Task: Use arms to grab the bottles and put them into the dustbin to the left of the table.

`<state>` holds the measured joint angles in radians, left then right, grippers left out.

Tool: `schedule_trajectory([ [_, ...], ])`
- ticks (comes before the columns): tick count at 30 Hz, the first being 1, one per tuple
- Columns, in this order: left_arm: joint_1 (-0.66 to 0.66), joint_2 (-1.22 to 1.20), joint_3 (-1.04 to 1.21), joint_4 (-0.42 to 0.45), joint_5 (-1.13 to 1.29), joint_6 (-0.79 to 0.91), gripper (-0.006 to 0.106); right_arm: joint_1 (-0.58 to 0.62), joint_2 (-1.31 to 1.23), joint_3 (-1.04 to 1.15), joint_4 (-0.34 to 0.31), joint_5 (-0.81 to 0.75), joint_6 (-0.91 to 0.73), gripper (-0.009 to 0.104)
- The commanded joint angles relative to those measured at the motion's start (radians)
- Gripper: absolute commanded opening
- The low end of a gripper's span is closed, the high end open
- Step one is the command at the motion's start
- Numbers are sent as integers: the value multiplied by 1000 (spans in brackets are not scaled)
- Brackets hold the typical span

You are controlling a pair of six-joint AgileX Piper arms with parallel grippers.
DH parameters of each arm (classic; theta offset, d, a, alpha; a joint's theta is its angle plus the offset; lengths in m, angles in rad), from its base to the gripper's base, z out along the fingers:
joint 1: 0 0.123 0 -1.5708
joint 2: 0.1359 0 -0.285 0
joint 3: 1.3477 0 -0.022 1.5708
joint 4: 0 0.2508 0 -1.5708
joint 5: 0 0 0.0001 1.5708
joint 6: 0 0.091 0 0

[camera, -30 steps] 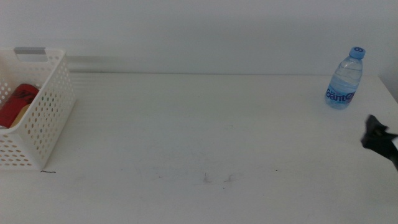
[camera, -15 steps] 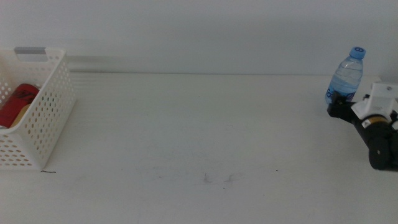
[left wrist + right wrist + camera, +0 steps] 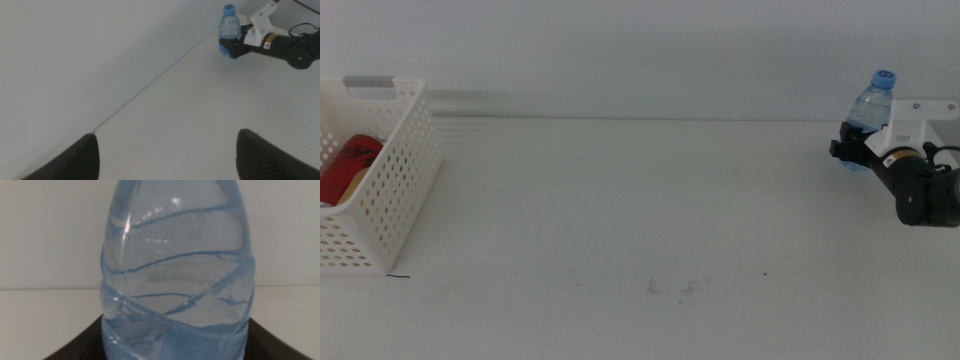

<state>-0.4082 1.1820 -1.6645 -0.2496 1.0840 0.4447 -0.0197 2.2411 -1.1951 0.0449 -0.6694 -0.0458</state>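
Jaws of the right gripper [image 3: 844, 150] stood either side of the water bottle [image 3: 868, 108] at the tabletop's [image 3: 640, 220] far right, closed on it. Left gripper [image 3: 165, 155] waited, spread empty. Red can [image 3: 345, 165] already lay in the dustbin [image 3: 390, 190]; this bottle remained.

Middle view: we look forward, down over table [image 3: 640, 220], dustbin [image 3: 390, 180] at left. Left wrist view: we face across table, far from bottle [image 3: 228, 27]. Right wrist view: pressed close against same bottle [image 3: 175, 270], shared by all three.
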Motion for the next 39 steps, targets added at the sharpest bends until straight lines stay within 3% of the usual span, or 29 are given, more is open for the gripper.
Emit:
schedule_trajectory([
  [1,-1,-1,-3,-3,-12,-3,93,37,-16,-20,-20,77,-14,-1],
  [13,-1,-1,-3,-3,-12,-3,93,494,-35,-122,-16,77,-14,-2],
  [20,-1,-1,-3,-3,-12,-3,93,598,76,-228,-16,77,-31,1],
  [23,-1,-1,-3,-3,-12,-3,93,602,95,-230,-16,79,-34,15],
  [26,-1,-1,-3,-3,-12,-3,93,603,88,-230,-16,123,-34,52],
  [29,-1,-1,-3,-3,-12,-3,93,606,21,-230,-16,328,-34,91],
  [35,-1,-1,-3,-3,-12,-3,93,608,-269,-229,-12,966,54,91],
  [39,-1,-1,-3,-3,-12,-3,93,608,-514,-229,-14,1232,57,91],
])
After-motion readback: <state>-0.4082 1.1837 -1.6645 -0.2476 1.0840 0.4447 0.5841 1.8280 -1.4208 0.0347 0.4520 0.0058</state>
